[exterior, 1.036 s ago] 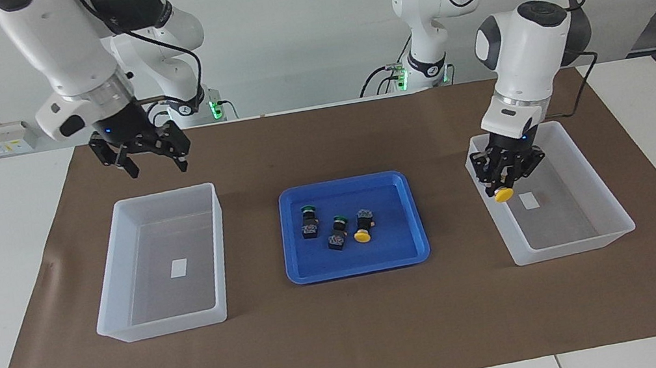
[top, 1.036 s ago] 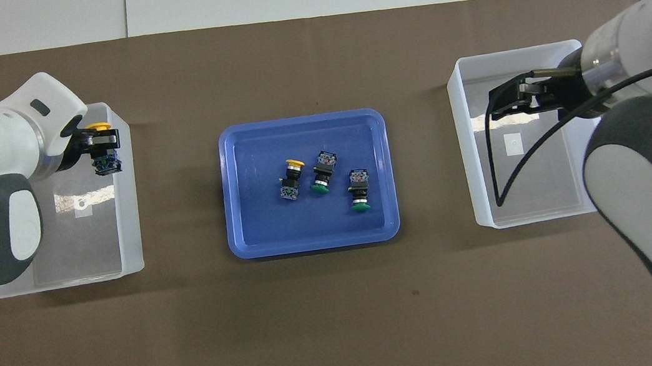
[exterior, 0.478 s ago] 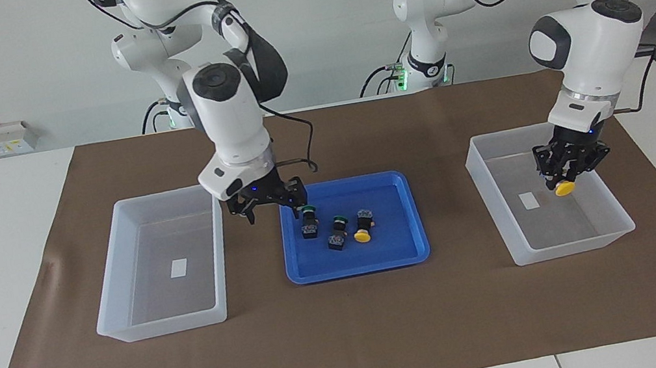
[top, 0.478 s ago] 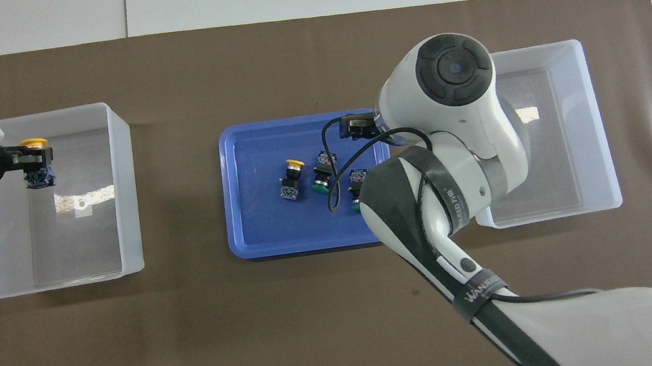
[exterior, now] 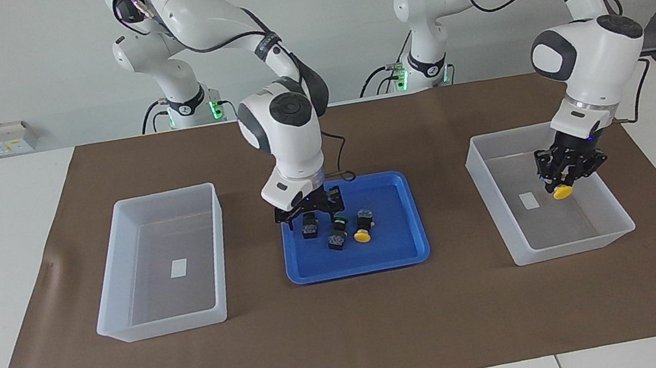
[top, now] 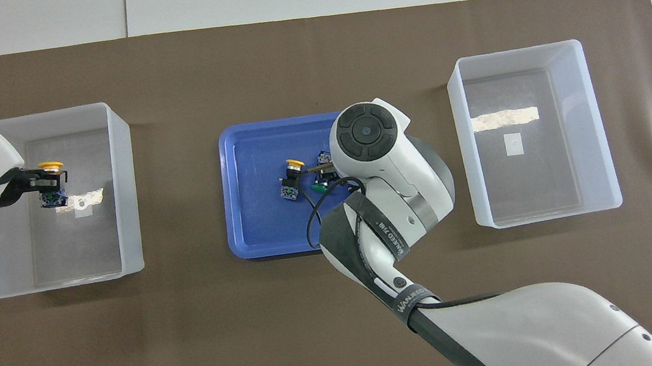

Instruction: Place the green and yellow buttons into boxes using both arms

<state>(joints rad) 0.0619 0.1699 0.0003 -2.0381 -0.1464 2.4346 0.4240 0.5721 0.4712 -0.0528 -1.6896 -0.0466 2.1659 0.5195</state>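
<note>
My left gripper (exterior: 565,180) (top: 49,181) is shut on a yellow button (exterior: 562,192) (top: 51,165), holding it low inside the clear box (exterior: 558,247) (top: 124,190) at the left arm's end. My right gripper (exterior: 309,216) hangs open low over the blue tray (exterior: 404,252) (top: 257,236), its fingers still above a green button (exterior: 310,226). In the overhead view the right arm hides that gripper and button. Another green button (exterior: 338,220) (top: 319,188) and a second yellow button (exterior: 363,236) (top: 294,163) lie beside it in the tray.
A second clear box (exterior: 166,325) (top: 547,213) stands at the right arm's end with only a white label on its floor. A brown mat (exterior: 352,338) lies under the tray and both boxes.
The right arm swung from above its own box to the tray and is coming down towards a green button. The left gripper carried the yellow button further over its box and lower.
</note>
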